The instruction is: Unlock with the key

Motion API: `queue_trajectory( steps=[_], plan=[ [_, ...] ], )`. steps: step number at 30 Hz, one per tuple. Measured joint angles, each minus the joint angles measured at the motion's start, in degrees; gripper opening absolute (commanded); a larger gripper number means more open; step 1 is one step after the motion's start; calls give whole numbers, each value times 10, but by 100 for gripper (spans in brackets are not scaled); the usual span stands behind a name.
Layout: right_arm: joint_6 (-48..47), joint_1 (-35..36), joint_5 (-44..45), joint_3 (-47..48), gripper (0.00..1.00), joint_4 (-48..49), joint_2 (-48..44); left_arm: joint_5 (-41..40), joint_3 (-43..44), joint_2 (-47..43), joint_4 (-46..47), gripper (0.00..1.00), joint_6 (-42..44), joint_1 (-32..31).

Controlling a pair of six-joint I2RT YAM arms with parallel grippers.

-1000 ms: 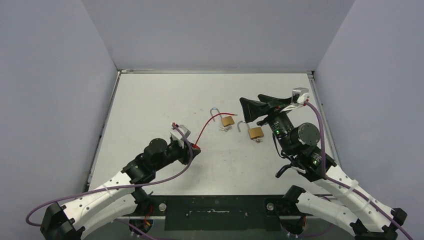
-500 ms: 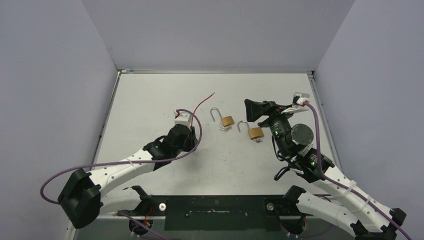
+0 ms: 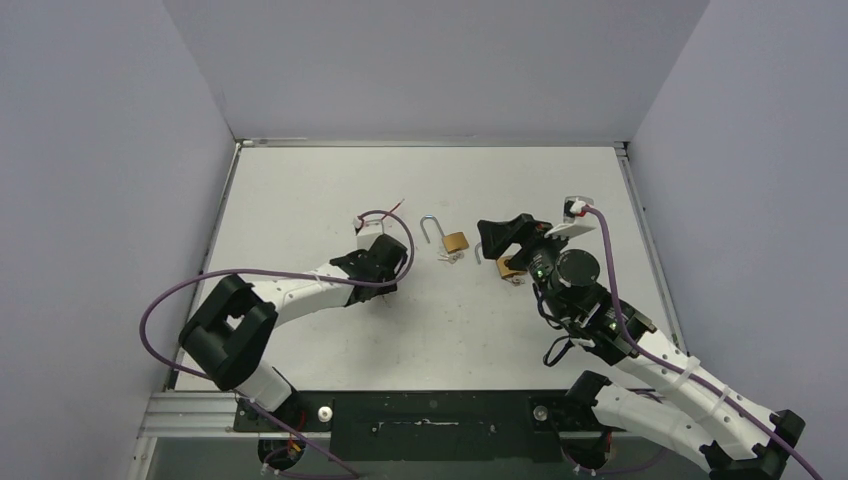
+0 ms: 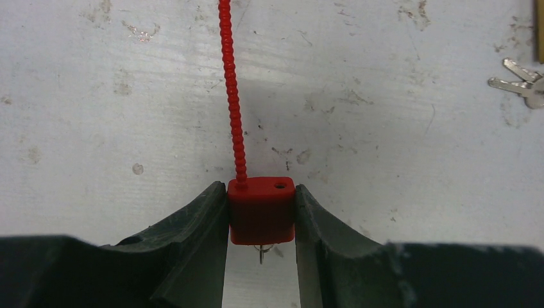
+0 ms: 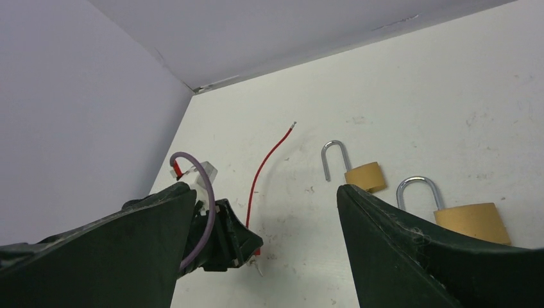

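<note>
My left gripper (image 4: 262, 196) is shut on the red block (image 4: 262, 212) of a cable lock just above the table. Its beaded red cable (image 4: 231, 96) runs away from the jaws. A small metal key (image 4: 262, 255) sticks out under the block. Two brass padlocks lie mid-table: the left padlock (image 3: 455, 242) has its shackle swung free, and the right padlock (image 3: 511, 267) is partly under my right gripper (image 3: 497, 236). Small silver keys (image 4: 523, 80) lie by the left padlock's base. My right gripper (image 5: 266, 189) is wide open with nothing between its fingers, hovering near the right padlock (image 5: 471, 221).
The left arm's purple cable (image 3: 200, 285) loops over the near-left table. Grey walls close in the white table (image 3: 320, 180) on three sides. The red cable's free end (image 3: 400, 203) points toward the back.
The left arm has lowered toward the table, carrying the red block; the cable has swung from rightward to pointing back. My right gripper has moved down over the right padlock.
</note>
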Motion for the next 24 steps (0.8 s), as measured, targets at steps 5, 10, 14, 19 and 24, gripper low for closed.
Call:
queue_trajectory(
  steps=[5, 10, 14, 19, 24],
  plan=[
    [17, -2, -12, 0, 83, -16, 0, 12, 12, 40, -2, 48, 1, 19],
    [23, -3, -16, 0, 83, -37, 0, 36, 18, 43, 5, 70, 24, 37],
    [23, -3, -14, 2, 85, -65, -5, 43, 30, 29, 7, 89, 48, 45],
    [21, -3, 16, 23, 95, -131, -20, 51, 47, -49, -19, 97, 78, 49],
    [23, -3, 79, 65, 100, -231, -55, 44, 55, -195, -47, 97, 108, 50]
  ],
)
